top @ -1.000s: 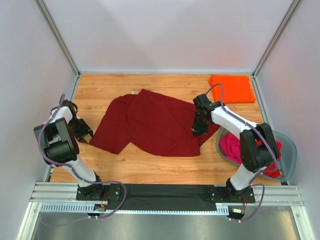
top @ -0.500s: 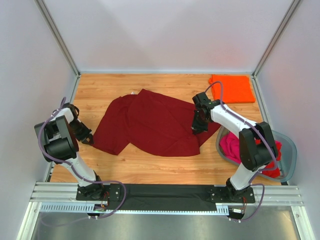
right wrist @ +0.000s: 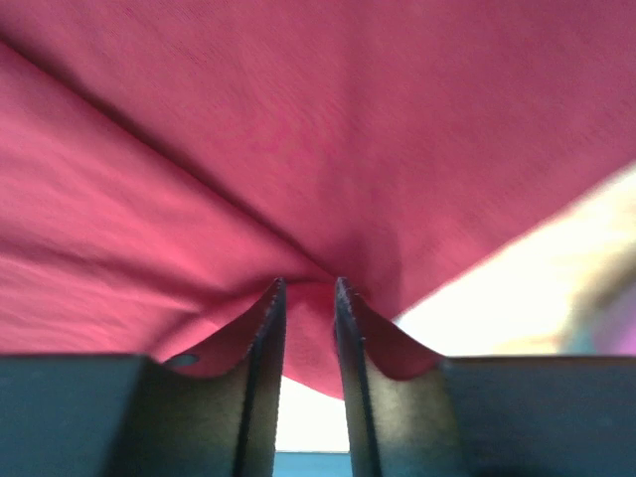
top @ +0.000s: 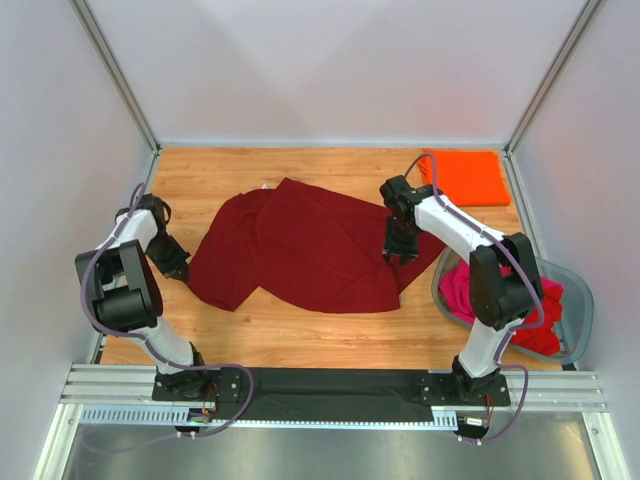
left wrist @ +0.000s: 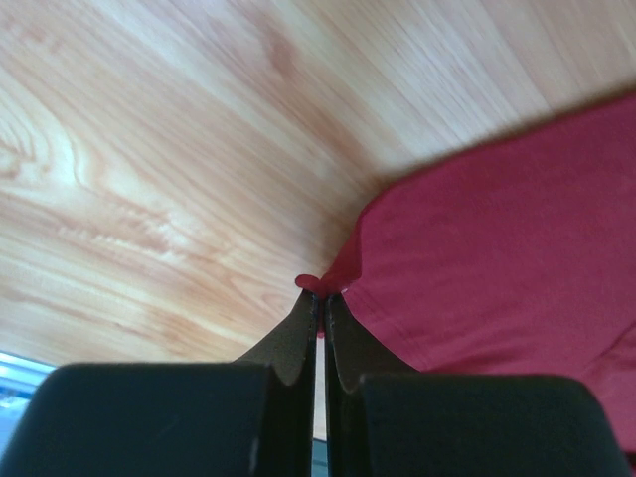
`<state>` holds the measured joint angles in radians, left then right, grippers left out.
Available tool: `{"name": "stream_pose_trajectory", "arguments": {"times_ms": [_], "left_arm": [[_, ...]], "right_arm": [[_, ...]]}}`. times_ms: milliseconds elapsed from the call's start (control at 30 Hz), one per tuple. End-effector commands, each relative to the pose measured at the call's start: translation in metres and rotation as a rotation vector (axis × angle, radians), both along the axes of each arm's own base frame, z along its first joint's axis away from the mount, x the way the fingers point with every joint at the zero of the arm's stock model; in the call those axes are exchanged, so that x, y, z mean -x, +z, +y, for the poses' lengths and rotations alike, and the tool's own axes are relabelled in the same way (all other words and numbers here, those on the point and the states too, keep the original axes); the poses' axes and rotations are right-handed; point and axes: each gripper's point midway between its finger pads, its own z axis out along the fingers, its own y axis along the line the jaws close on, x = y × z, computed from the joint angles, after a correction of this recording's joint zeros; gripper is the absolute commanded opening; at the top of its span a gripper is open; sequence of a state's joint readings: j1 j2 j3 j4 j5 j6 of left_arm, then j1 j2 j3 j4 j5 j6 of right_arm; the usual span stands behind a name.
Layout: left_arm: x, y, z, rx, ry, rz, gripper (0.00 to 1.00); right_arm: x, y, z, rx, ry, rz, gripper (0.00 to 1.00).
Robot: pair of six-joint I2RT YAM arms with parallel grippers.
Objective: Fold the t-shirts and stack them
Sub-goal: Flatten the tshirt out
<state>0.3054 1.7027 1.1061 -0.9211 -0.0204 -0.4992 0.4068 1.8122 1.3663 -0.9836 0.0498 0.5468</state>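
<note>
Wooden tabletop [top: 300, 340], enclosed by pale walls, is carrying the maroon t-shirt [top: 310, 245], which is lying spread and rumpled across its middle. My left gripper [left wrist: 318, 298] is sitting at the maroon t-shirt's left edge, jaws closed tight and pinching a small tuck of the hem. My right gripper [right wrist: 308, 288] is resting on its right-hand side, jaws standing parted, with a ridge of cloth bulging between the tips and not clamped. An orange t-shirt [top: 463, 177] is lying folded beyond the maroon one's far right corner. A grey tub [top: 580, 310] is sitting just right of the maroon t-shirt, holding a magenta-pink t-shirt [top: 465, 290] and a red t-shirt [top: 540, 340].
</note>
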Motion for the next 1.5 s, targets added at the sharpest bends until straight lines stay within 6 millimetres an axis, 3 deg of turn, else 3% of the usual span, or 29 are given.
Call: {"name": "stream_pose_trajectory", "arguments": {"times_ms": [0, 167, 400, 433, 667, 1033, 1167, 1367, 1467], "left_arm": [[0.011, 0.011, -0.001, -0.024, 0.028, -0.012, 0.00], [0.019, 0.015, 0.002, -0.055, -0.002, -0.012, 0.00], [0.006, 0.016, -0.001, -0.020, -0.031, -0.037, 0.00], [0.006, 0.016, 0.000, -0.017, -0.031, -0.035, 0.00], [0.006, 0.019, 0.006, -0.051, -0.012, -0.028, 0.00], [-0.007, 0.027, 0.006, -0.047, 0.002, -0.057, 0.00], [-0.006, 0.027, 0.006, -0.045, 0.011, -0.054, 0.00], [-0.007, 0.035, 0.008, -0.060, 0.035, -0.071, 0.00], [-0.010, 0.036, 0.004, -0.047, 0.060, -0.097, 0.00]], "right_arm": [[0.034, 0.019, -0.018, 0.036, -0.075, 0.041, 0.36], [0.054, 0.013, -0.013, 0.021, -0.081, 0.068, 0.40], [0.079, -0.001, -0.006, -0.095, 0.059, -0.045, 0.43], [0.074, 0.006, 0.000, -0.135, 0.069, -0.097, 0.43], [0.088, -0.012, 0.007, -0.190, 0.049, -0.084, 0.43], [0.095, -0.047, 0.006, -0.107, 0.057, -0.060, 0.43], [0.098, -0.060, -0.003, -0.035, 0.051, -0.039, 0.42], [0.107, -0.053, -0.018, 0.041, 0.030, -0.047, 0.29], [0.117, -0.054, -0.027, 0.060, 0.027, -0.038, 0.07]]}}
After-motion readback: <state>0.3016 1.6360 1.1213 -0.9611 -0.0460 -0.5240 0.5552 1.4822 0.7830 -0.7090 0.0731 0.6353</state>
